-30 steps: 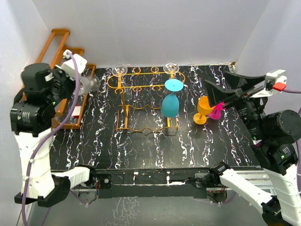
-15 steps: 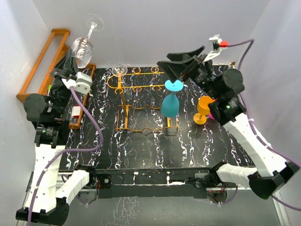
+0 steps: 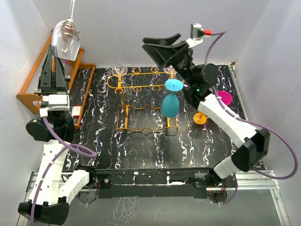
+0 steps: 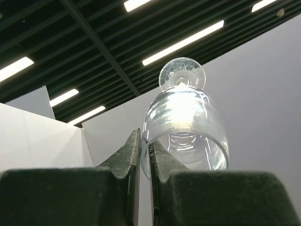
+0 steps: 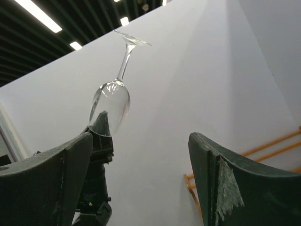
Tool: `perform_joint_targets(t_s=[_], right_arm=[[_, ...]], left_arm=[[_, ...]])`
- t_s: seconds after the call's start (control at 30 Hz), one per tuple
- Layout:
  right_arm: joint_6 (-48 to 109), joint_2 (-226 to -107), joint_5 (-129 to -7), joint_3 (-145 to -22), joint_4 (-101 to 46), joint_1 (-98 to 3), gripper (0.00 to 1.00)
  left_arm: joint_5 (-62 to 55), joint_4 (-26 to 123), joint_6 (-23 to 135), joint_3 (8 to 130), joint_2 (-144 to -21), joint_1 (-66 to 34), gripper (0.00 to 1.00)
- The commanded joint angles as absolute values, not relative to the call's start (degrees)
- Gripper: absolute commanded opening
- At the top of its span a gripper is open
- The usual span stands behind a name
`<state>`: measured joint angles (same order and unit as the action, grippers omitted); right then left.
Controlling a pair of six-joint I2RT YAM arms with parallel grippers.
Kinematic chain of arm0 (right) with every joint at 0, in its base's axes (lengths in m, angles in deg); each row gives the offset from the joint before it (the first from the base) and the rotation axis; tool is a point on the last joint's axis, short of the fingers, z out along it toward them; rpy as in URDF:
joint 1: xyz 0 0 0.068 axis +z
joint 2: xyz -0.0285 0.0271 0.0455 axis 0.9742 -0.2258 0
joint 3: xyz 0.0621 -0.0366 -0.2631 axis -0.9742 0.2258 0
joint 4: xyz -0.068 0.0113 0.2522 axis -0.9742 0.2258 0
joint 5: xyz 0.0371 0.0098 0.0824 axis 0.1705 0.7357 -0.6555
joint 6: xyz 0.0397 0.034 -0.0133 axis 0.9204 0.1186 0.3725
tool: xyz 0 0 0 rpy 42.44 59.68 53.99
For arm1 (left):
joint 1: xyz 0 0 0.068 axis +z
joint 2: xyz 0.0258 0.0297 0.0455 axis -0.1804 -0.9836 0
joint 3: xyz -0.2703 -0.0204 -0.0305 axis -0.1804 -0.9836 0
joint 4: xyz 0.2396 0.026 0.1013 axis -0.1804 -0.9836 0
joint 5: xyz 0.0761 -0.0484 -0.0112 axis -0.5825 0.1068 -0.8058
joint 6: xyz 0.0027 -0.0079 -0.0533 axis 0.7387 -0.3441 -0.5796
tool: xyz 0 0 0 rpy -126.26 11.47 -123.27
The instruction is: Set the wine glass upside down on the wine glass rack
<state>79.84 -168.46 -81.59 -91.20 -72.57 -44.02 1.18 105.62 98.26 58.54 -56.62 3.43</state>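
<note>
A clear wine glass [image 3: 66, 34] is held high at the far left, bowl down and foot up. My left gripper [image 3: 60, 57] points upward and is shut on its rim. In the left wrist view the two fingers [image 4: 134, 155] pinch the wall of the wine glass [image 4: 186, 122] at the rim. The orange-gold wire wine glass rack [image 3: 136, 101] stands mid-table with a teal glass [image 3: 170, 105] hanging upside down in it. My right gripper [image 3: 162, 46] hovers open above the rack's back right. In the right wrist view that gripper [image 5: 141, 146] holds nothing, and the wine glass [image 5: 109, 106] shows far off.
Two clear glass feet [image 3: 120, 69] [image 3: 170, 67] sit on the rack's back rail. An orange glass [image 3: 201, 114] and a pink glass [image 3: 224, 98] stand to the right of the rack. A brown wooden stepped rack [image 3: 35, 82] lines the left wall.
My left arm has raised the wine glass and turned it foot-up. The right arm has swung from the right side to above the rack's back, jaws still open.
</note>
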Motion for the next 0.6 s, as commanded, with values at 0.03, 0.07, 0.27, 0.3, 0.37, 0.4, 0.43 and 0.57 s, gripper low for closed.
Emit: perform_joint_targets(t_s=[0.03,0.07,0.27,0.3,0.37,0.4,0.43,0.57], right_arm=[[79.26,-176.87,-77.9,-102.87,-80.73,-37.74,0.83],[79.03,-178.71,-77.78,-105.16,-81.39,-36.73,0.82],[76.25,-187.78,-76.18,-116.42,-81.64,-33.2,0.75],[75.73,-188.61,-75.87,-117.45,-81.41,-32.78,0.74],[74.89,-190.14,-75.4,-118.96,-81.64,-31.91,0.73],[74.66,-190.82,-75.08,-119.51,-82.14,-31.6,0.72],[74.67,-191.6,-74.77,-120.17,-82.35,-31.4,0.71],[76.21,-194.41,-73.95,-122.68,-83.49,-31.25,0.67]], left_arm=[[-1.22,114.92,82.71,56.01,-55.4,3.64,0.0],[-0.99,114.94,81.07,55.61,-55.4,3.63,0.0],[-0.5,114.29,75.9,54.43,-56.14,3.26,0.0],[0.23,113.72,75.39,54.18,-56.23,3.01,0.0],[1.02,113.83,74.33,53.22,-56.16,2.56,0.0],[1.34,113.88,73.83,52.68,-56.16,2.43,0.0],[1.5,114.01,73.29,52.22,-56.11,2.36,0.0],[1.89,113.21,71.44,51.3,-55.9,2.22,0.0]])
